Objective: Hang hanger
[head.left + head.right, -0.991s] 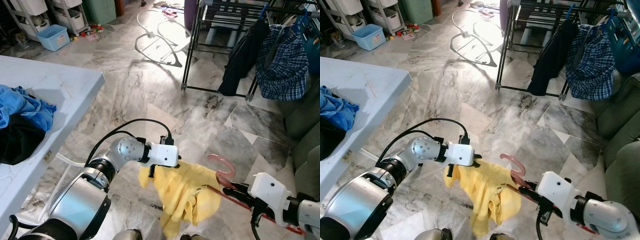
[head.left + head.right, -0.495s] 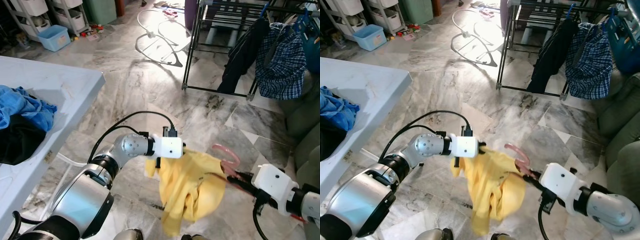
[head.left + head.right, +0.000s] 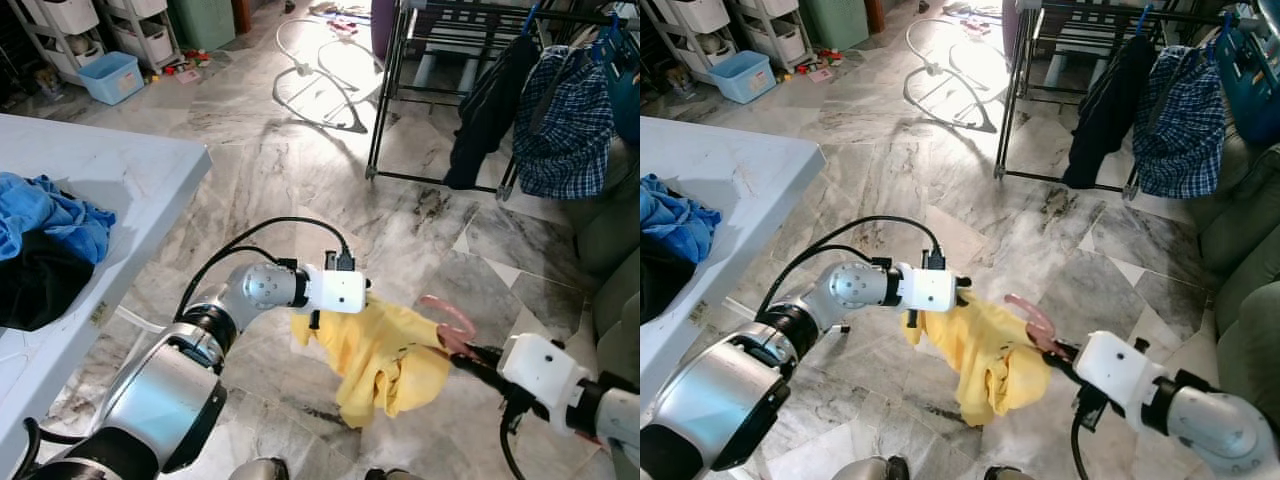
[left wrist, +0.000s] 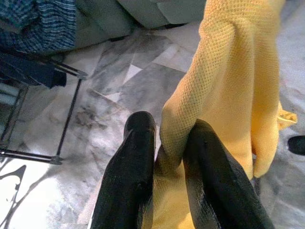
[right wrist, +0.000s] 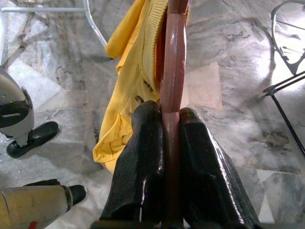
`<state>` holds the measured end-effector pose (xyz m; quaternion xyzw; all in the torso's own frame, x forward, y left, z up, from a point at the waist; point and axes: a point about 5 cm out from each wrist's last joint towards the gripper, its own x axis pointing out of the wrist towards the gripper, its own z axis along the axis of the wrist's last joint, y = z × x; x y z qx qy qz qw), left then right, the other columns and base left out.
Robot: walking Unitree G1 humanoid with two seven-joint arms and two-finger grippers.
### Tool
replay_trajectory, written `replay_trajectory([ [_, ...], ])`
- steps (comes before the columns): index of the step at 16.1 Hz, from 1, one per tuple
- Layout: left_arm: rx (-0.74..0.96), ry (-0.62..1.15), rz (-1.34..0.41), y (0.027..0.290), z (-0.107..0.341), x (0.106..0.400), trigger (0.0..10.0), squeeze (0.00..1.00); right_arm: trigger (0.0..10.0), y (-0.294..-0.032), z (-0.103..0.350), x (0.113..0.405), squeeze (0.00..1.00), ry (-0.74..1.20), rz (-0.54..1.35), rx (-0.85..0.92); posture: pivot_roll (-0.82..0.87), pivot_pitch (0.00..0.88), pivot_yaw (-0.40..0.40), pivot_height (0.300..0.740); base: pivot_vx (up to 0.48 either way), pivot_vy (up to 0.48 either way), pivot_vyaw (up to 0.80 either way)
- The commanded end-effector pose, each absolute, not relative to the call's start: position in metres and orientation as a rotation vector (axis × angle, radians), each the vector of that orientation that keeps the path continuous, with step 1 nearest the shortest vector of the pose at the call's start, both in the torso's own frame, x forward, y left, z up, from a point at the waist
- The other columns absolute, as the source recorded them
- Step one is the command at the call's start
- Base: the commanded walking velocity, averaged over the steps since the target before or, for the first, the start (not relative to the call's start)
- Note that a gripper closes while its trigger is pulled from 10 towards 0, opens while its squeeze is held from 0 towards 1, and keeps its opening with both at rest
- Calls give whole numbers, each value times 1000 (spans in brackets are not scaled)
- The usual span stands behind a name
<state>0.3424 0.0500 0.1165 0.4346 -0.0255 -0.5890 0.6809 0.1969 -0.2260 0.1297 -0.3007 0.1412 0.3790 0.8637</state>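
A yellow garment [image 3: 385, 355] hangs in front of me above the marble floor, draped on a pink hanger [image 3: 449, 318] whose hook curls up at its right side. My right gripper [image 3: 470, 362] is shut on the pink hanger [image 5: 174, 71], its black fingers [image 5: 143, 162] clamped on both sides of the bar. My left gripper [image 3: 318, 322] is shut on the left edge of the yellow garment [image 4: 233, 90], the mesh cloth pinched between its fingers [image 4: 128, 176]. A black drying rack [image 3: 440, 70] stands at the far right.
A dark garment [image 3: 485, 105] and a blue plaid shirt [image 3: 565, 125] hang on the rack. A white table [image 3: 110, 180] at my left holds blue clothes [image 3: 45, 215] and black clothes. A grey sofa [image 3: 610, 250] is at the right. A white wire frame [image 3: 315, 70] lies on the floor beyond.
Both grippers have lifted the yellow garment and hanger slightly and moved closer together. The cloth now bunches up shorter below them.
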Motion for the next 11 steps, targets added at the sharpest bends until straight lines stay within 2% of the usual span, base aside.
replay_trajectory([
  [1, 1006, -65, -1351, 49, 123, 345, 10000, 1000, 10000, -222, 132, 195, 0, 271, 825, -638, -85, 152, 38, 740, 0, 0, 0],
  [7, 1093, 6, -1410, 49, 124, 346, 10000, 1000, 10000, -214, 133, 194, 0, 263, 861, -624, -87, 156, 44, 740, 0, 0, 0],
  [8, 1099, 39, -1432, 49, 121, 345, 10000, 365, 10000, -211, 135, 193, 0, 256, 880, -618, -89, 155, 47, 740, 0, 0, 0],
  [9, 1099, 51, -1435, 49, 120, 345, 10000, 0, 10000, -210, 137, 193, 0, 245, 877, -624, -92, 153, 48, 740, 0, 0, 0],
  [11, 1102, 100, -1456, 51, 115, 343, 10000, 0, 10000, -212, 142, 195, 0, 226, 861, -644, -100, 148, 45, 740, 0, 0, 0],
])
